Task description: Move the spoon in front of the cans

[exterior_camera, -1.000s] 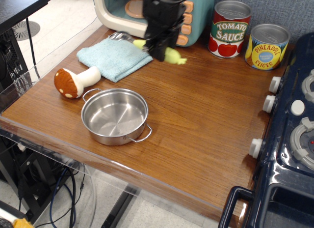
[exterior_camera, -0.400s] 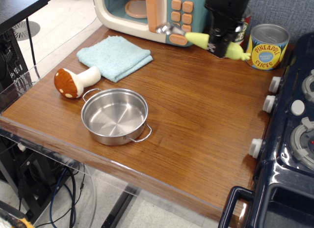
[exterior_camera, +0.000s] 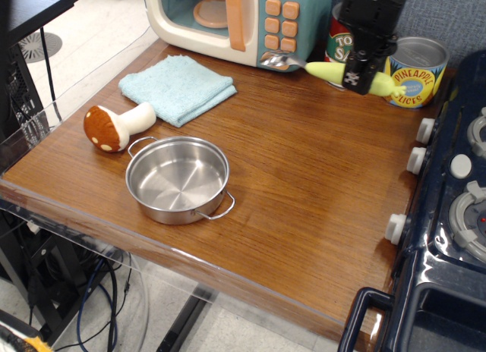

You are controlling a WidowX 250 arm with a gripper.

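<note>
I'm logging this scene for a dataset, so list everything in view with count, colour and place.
spoon: 1, silver bowl, yellow-green handle, held above the table before the cans
cans: 2, red-green Tomato Sauce (partly hidden) and yellow-blue Pineapple Slices, back right
toy microwave: 1, cream and teal, back centre
cloth: 1, light blue, folded, back left
mushroom: 1, brown cap, white stem, left side
pot: 1, steel, empty, front left
toy stove: 1, dark blue with white knobs, right edge
table: 1, brown wood
gripper: 1, black, shut on the spoon's handle
</note>
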